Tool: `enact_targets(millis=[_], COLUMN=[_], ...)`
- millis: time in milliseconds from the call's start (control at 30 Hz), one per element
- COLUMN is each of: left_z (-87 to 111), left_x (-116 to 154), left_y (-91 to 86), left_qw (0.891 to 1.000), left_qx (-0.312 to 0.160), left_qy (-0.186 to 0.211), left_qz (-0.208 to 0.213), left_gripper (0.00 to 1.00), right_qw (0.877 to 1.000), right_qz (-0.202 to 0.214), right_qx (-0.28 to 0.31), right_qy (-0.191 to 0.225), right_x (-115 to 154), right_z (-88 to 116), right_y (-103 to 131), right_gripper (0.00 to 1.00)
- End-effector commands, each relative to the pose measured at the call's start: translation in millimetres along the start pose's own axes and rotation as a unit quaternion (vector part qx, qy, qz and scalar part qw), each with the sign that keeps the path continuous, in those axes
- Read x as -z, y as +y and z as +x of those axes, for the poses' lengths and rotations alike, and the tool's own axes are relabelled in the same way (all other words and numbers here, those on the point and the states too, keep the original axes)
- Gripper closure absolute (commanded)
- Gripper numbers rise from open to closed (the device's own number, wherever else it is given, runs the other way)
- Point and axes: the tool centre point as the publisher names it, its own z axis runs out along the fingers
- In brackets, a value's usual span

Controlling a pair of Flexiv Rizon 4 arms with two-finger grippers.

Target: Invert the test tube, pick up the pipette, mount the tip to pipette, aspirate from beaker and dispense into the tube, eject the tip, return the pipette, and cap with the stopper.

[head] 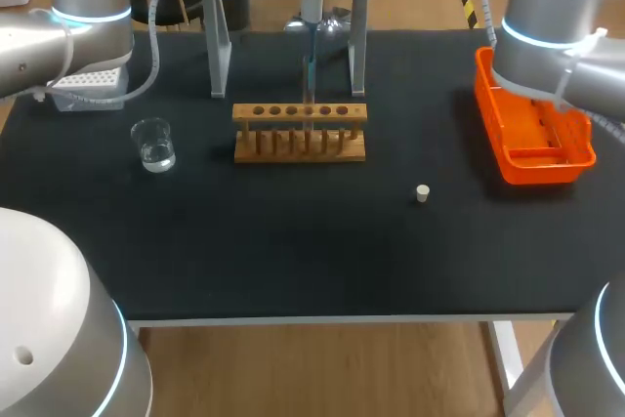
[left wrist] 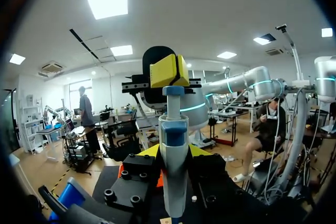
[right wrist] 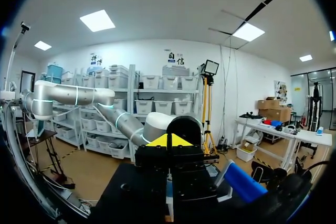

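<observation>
- No lettering, number, label or sign can be read on the black table top (head: 293,251) or on anything standing on it.
- The white and blue plastic pipette (left wrist: 173,177), close up in the left wrist view, shows no print that can be made out.

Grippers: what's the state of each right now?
Left gripper: shut on the pipette.
Right gripper: atop the pipette; shut.
</observation>
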Motion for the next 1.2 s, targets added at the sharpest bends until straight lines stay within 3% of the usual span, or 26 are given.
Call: enact_targets(millis=[33, 1200], left_z=[-0.8, -0.8], left_x=[1.1, 1.1], left_y=[-0.6, -0.6], left_qw=[1.000, 1.000], left_qx=[0.000, 0.000], left_qy=[0.002, 0.002], left_qz=[0.000, 0.000], left_gripper=[1.00, 1.00], right_qw=[1.000, 1.000], right_qz=[-0.001, 0.008], right_qx=[0.000, 0.001], right_qy=[0.004, 0.004], right_x=[-4.0, -8.6], right_z=[-2.0, -1.3], right_y=[-1.5, -14.4], right_gripper=[1.00, 1.00])
